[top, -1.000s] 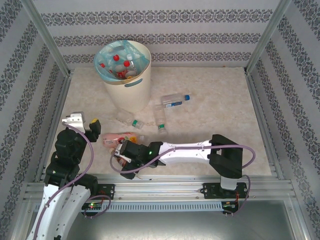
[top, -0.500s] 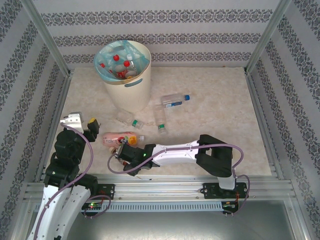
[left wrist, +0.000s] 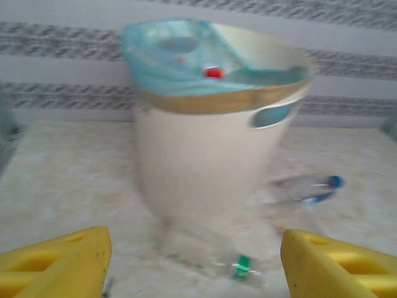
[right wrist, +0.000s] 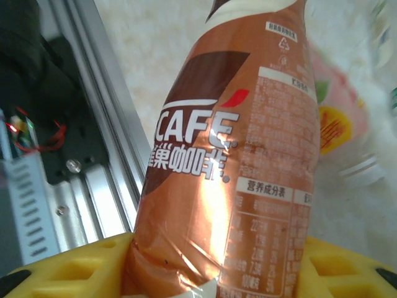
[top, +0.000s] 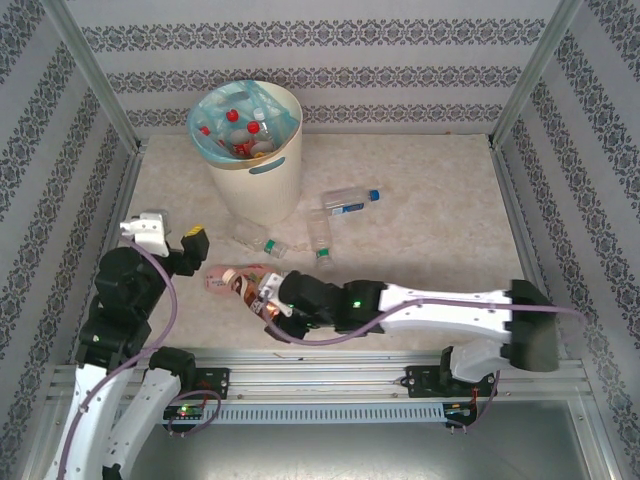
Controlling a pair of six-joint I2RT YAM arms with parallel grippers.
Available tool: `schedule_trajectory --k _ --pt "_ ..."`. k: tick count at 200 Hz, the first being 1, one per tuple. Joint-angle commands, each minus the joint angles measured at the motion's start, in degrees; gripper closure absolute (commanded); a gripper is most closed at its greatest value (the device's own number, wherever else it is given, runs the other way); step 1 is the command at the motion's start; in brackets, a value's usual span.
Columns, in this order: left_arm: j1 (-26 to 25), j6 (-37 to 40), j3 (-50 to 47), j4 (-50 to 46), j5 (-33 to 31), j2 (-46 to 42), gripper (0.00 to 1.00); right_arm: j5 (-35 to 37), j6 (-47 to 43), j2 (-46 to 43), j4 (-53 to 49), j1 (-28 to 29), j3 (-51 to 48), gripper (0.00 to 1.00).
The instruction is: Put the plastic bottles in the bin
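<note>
A brown-labelled plastic coffee bottle (right wrist: 229,155), pinched in the right gripper's (top: 268,303) yellow fingers (right wrist: 74,267) at the marbled table's (top: 430,230) near left, slants its long axis toward the far left, cap end unclear. Several red-capped bottles (top: 232,117) lie in the round cream plastic bin (top: 255,190); a pink-labelled bottle (top: 222,276), a blue-capped bottle (top: 350,198) and two green-capped bottles (top: 322,240) wait outside. The left gripper (left wrist: 195,248) hangs spread, empty

The top external camera looks down from above the near edge over the whole table (top: 430,240). The left wrist camera sits low, facing the bin (left wrist: 205,161) side-on from near. The right wrist camera is hard against a brown-labelled bottle (right wrist: 236,155). The first 2 share the bin and the green-capped bottle (left wrist: 217,257) at its foot.
</note>
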Motion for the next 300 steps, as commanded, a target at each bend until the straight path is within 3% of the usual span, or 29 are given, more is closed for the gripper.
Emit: schedule_trajectory --k 1,26,53,82,124,217,250,279,300 --pt "0.4 -4.8 4.0 -0.9 18.4 4.2 0.27 1.6 0.7 -6.7 2.0 -1.8 -2.7 0.52" --pt "0.4 -12.9 4.4 4.9 37.7 9.0 0.28 1.9 -0.1 -14.6 6.2 -4.2 -5.5 0.53" --pt "0.4 -21.2 3.2 12.9 46.8 11.2 0.28 1.9 -0.9 -21.9 10.9 -6.4 -8.8 0.54" --pt "0.4 -24.5 3.2 15.6 48.9 12.7 0.27 1.6 -2.3 -25.3 11.9 -7.2 -9.7 0.54" --pt "0.4 -37.0 0.6 29.3 53.4 15.8 0.31 -1.7 -2.0 -23.9 11.7 -7.2 -8.2 0.54" --pt "0.4 -34.9 1.1 26.3 52.4 15.4 0.4 -7.3 -1.6 -21.9 13.2 -7.1 -7.0 0.54" --pt "0.3 -35.3 0.8 26.5 52.9 15.1 0.46 -7.5 -1.3 -21.6 13.9 -7.0 -7.0 0.54" --pt "0.2 -36.4 0.5 26.5 54.1 15.1 0.6 -7.5 -1.0 -21.0 14.6 -7.0 -6.8 0.53" --pt "0.1 -36.5 0.1 26.4 54.0 14.4 0.61 -7.5 -1.1 -20.4 14.7 -7.0 -6.5 0.53"
